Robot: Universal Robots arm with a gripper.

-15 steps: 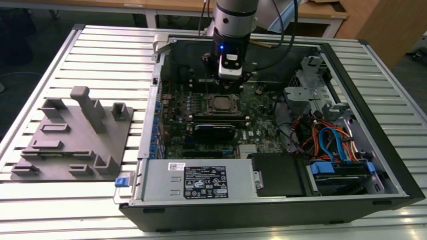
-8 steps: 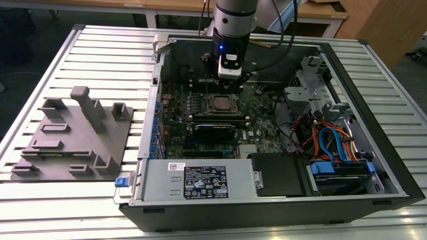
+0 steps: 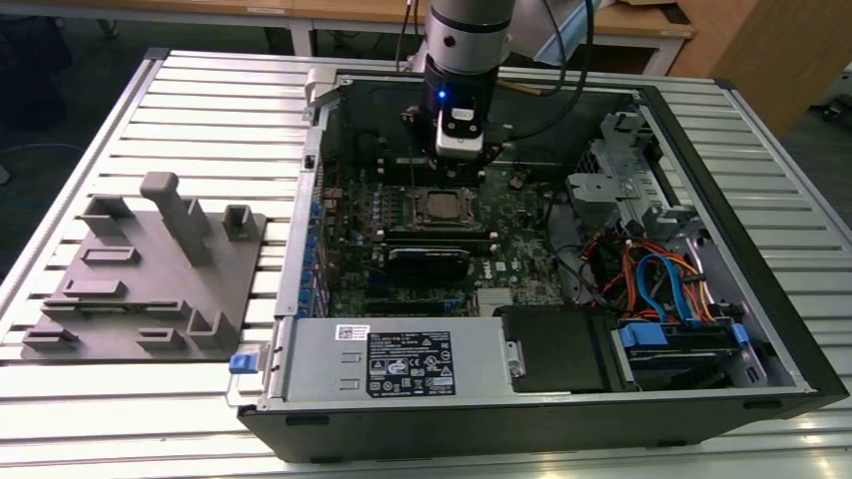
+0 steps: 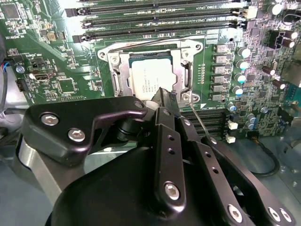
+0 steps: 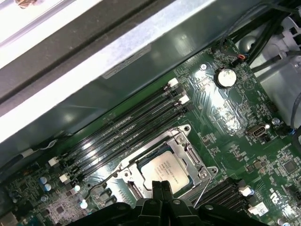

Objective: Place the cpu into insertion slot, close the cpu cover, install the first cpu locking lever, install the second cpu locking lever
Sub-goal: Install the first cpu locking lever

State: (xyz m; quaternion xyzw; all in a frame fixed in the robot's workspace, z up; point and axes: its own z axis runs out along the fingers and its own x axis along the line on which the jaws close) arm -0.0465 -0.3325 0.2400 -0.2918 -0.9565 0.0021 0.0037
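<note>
Slatted metal bench [image 3: 200, 90]: clamping stage

Black gripper [image 4: 162, 94], clenched empty, hangs over the dull silver square cpu [image 4: 150, 77], pinned in its black insertion slot [image 4: 181, 80] by the lowered silvery frame cpu cover [image 4: 120, 70]; beside the tips, a thin wire lever [image 4: 200, 120] juts free

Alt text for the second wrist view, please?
The cpu sits seated under the closed cover on a green board. The end effector, fingers together, has its tip at the cover's edge, beside a thin lever that sticks out. Long memory slots lie beyond.
</note>
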